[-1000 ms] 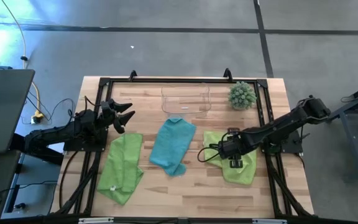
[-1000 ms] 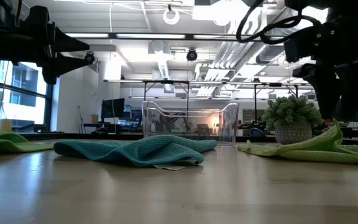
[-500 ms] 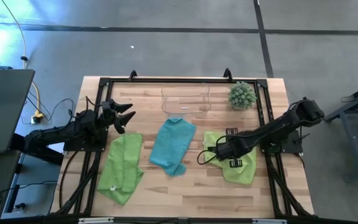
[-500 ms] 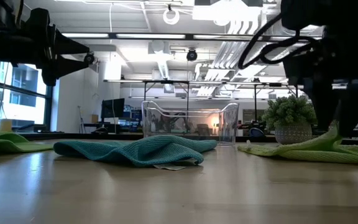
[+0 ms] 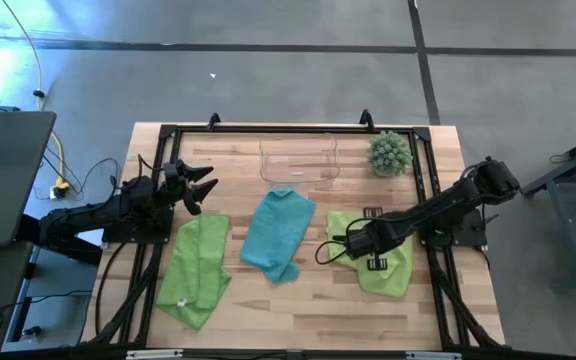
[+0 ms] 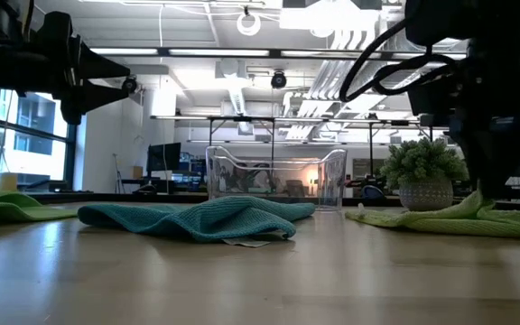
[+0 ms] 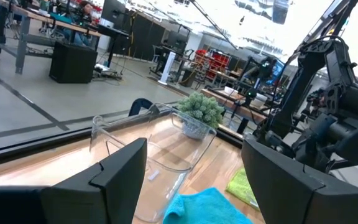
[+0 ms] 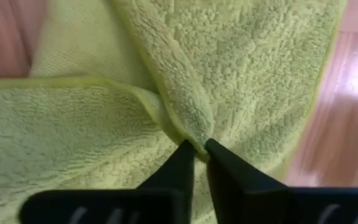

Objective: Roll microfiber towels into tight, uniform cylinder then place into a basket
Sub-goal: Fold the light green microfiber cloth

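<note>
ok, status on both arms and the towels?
Right end effector shut on a fold of the right green towel. Left end effector open, raised at table's left edge. Teal towel, left green towel unrolled; basket empty.

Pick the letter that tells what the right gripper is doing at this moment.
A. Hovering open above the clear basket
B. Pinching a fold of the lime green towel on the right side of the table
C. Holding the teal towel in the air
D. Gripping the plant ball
B: the right wrist view shows the right gripper shut on a raised fold of the lime green towel, which lies on the table's right side.
</note>
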Action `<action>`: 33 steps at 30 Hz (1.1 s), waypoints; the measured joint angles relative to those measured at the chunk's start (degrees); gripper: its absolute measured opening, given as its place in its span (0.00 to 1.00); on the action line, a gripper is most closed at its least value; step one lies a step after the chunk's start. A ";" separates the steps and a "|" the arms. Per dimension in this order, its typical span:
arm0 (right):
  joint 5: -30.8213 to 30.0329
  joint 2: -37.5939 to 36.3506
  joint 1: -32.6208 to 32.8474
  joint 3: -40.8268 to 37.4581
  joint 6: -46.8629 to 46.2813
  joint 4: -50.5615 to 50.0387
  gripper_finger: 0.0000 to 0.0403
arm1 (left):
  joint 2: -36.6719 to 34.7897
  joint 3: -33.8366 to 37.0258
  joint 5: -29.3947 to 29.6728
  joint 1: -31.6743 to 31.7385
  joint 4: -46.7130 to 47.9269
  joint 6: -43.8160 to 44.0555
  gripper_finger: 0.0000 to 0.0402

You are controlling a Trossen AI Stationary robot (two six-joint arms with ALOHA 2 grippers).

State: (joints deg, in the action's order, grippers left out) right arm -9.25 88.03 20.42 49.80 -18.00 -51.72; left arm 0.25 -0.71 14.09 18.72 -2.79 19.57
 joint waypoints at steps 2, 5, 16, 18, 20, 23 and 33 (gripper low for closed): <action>1.30 0.00 0.00 0.00 -0.06 0.78 0.01 | 0.00 0.00 0.00 0.02 0.00 0.01 0.63; 1.60 0.00 0.00 0.00 -1.92 1.84 0.01 | 0.00 0.02 0.00 0.00 -0.02 1.78 0.63; -0.33 -0.54 -1.43 0.13 -6.61 8.63 0.00 | 0.00 0.01 -11.45 -0.02 -1.49 -1.79 0.63; -1.35 -0.81 -1.81 1.24 -7.19 8.61 0.00 | 0.02 0.02 -11.56 -0.02 -3.46 -2.99 0.63; -2.93 -0.81 -2.18 3.57 -7.52 8.67 0.00 | 0.13 0.02 -11.56 -0.02 -5.96 -3.73 0.63; -4.86 -0.81 -2.48 7.59 -7.18 8.18 0.00 | 0.34 0.01 -12.37 -0.02 -8.63 -5.36 0.63; -9.05 -0.83 -2.45 20.72 -7.06 5.12 0.00 | 4.84 0.02 -13.66 -3.82 -10.17 -8.87 0.60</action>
State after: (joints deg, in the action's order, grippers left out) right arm -18.30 87.20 17.98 70.52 -25.06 -46.60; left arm 5.09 -0.69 0.43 14.90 -12.95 10.70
